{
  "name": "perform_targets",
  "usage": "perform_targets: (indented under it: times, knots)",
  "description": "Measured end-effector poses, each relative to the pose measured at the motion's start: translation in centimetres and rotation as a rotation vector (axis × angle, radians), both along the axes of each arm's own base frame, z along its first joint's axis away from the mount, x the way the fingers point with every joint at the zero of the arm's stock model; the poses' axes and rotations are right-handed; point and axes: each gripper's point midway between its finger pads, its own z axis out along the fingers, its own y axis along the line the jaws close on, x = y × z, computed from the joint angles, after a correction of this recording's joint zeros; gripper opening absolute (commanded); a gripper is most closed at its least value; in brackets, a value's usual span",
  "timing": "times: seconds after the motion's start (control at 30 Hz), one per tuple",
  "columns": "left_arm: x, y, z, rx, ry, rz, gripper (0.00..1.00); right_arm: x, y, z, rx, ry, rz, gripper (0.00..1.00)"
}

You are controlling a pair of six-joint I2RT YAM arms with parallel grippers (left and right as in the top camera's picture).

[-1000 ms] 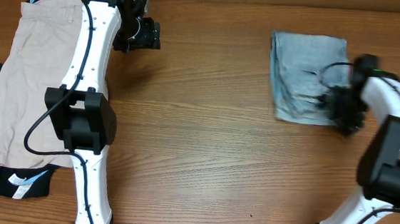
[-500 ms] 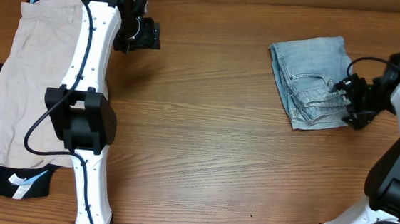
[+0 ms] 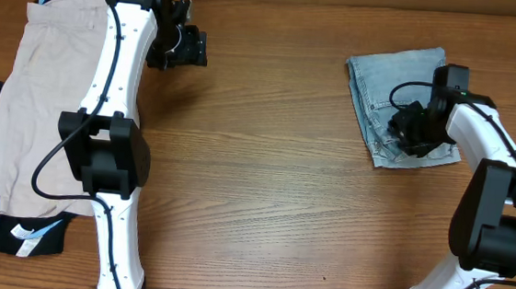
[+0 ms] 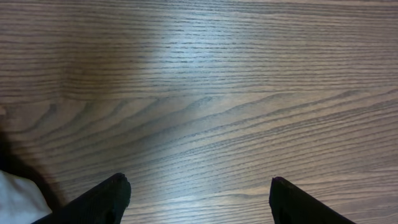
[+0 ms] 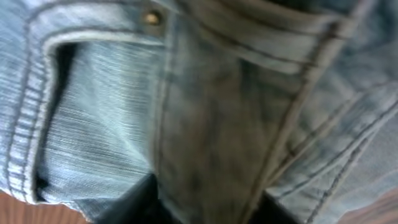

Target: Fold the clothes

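- Overhead: the denim shorts [image 3: 383, 76] lie folded at the far right of the bench [image 3: 264, 182], probably to keep them apart from the other clothes. The right hand [image 3: 413, 129] sits on their near part. The left hand [image 3: 187, 47] hovers far left.
- Left wrist: the left hand [image 4: 198, 193] is wide open and empty above bare bench.
- Right wrist: denim fills the view, with cloth between the fingers [image 5: 140, 202]. I cannot tell whether this hand grips it.

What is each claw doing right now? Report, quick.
Left claw: open, empty, above the table.
Right claw: down on the denim shorts; part open; whether it is closing cannot be told.
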Motion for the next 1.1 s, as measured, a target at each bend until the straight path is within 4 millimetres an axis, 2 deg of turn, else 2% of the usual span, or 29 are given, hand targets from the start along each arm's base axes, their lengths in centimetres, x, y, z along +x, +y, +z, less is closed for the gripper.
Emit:
perform_targets:
  times: [0.2, 0.37, 0.53, 0.63, 0.77, 1.1]
  knots:
    - [0.0, 0.2, -0.1, 0.010, -0.001, 0.003, 0.75, 1.2, -0.5, -1.0, -0.033, -0.079, -0.020, 0.12]
    - [0.1, 0.2, -0.1, 0.014, -0.004, 0.003, 0.75, 3.8, -1.5, -0.8, -0.097, -0.221, -0.038, 0.11]
    - [0.2, 0.3, 0.0, 0.015, -0.007, 0.003, 0.74, 7.5, -3.6, 0.4, -0.191, -0.393, -0.075, 0.11]
    - [0.2, 0.3, 0.0, 0.017, -0.008, 0.004, 0.74, 9.5, -5.0, 0.1, -0.218, -0.474, -0.099, 0.11]
    - [0.2, 0.3, 0.0, 0.018, -0.008, 0.004, 0.74, 11.1, -6.9, -1.1, -0.225, -0.542, -0.130, 0.11]
    - [0.2, 0.3, 0.0, 0.018, -0.008, 0.004, 0.73, 15.6, -12.3, -1.0, -0.240, -0.758, -0.159, 0.14]
